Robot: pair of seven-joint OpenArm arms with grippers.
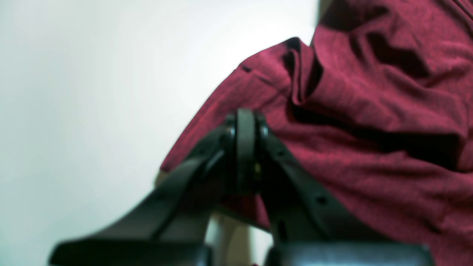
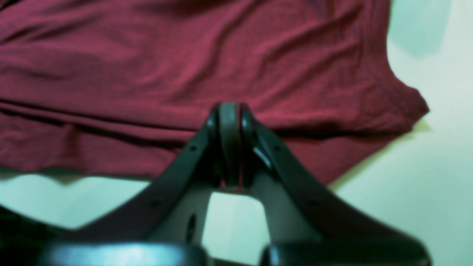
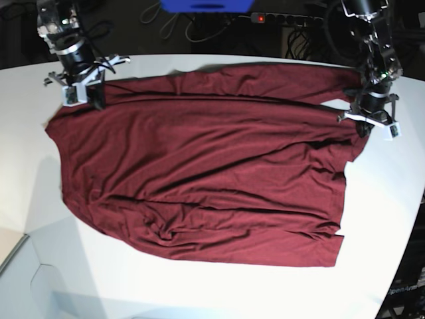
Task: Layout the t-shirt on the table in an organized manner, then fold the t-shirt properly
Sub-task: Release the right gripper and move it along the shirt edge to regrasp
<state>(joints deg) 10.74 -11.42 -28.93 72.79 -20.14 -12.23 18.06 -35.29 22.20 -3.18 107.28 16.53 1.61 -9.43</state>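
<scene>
The dark maroon t-shirt lies spread wide across the white table, with wrinkles near its front and a long fold along its far edge. My right gripper is at the shirt's far left corner. In the right wrist view it is shut and empty above the t-shirt, with the cloth lying below the pads. My left gripper is at the shirt's right edge. In the left wrist view it is shut, and rumpled t-shirt cloth runs under its fingertips.
A power strip, cables and a blue object sit behind the table's far edge. The table's curved edge runs along the front left. Bare white tabletop surrounds the shirt.
</scene>
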